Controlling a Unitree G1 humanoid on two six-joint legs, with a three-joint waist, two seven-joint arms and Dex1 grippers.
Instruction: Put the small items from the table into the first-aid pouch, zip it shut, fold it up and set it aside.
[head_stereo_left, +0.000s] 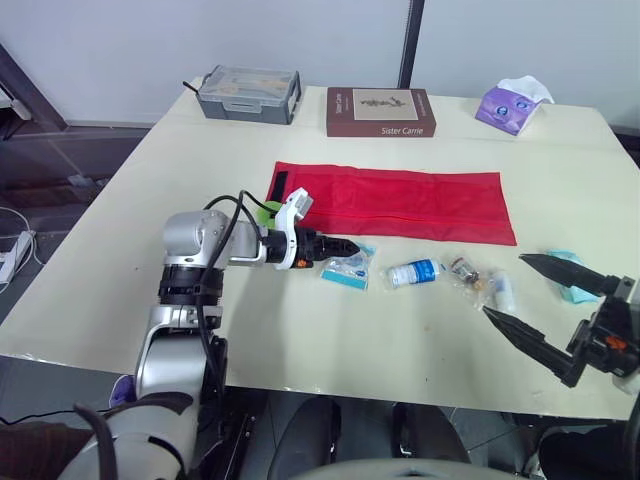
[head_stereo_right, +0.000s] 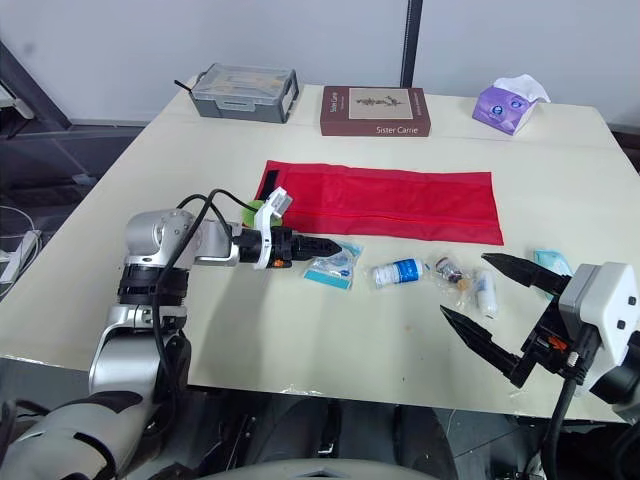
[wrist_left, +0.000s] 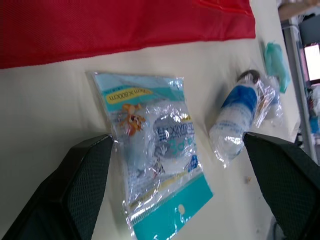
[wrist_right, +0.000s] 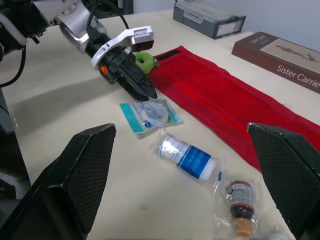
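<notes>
Spread fingers (wrist_left: 85, 190) of left gripper (wrist_left: 177, 136) sit at blue packet (wrist_left: 155, 155) edge.

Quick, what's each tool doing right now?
Left tool: open at the clear, teal-printed plastic packet, not gripping it.
Right tool: open, empty.

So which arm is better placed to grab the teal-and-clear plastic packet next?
Left. The left gripper is open right beside the teal-and-clear plastic packet, framing it in the left wrist view. The right gripper, also open, sits farther off, beyond the plastic-wrapped blue-labelled bottle.
</notes>
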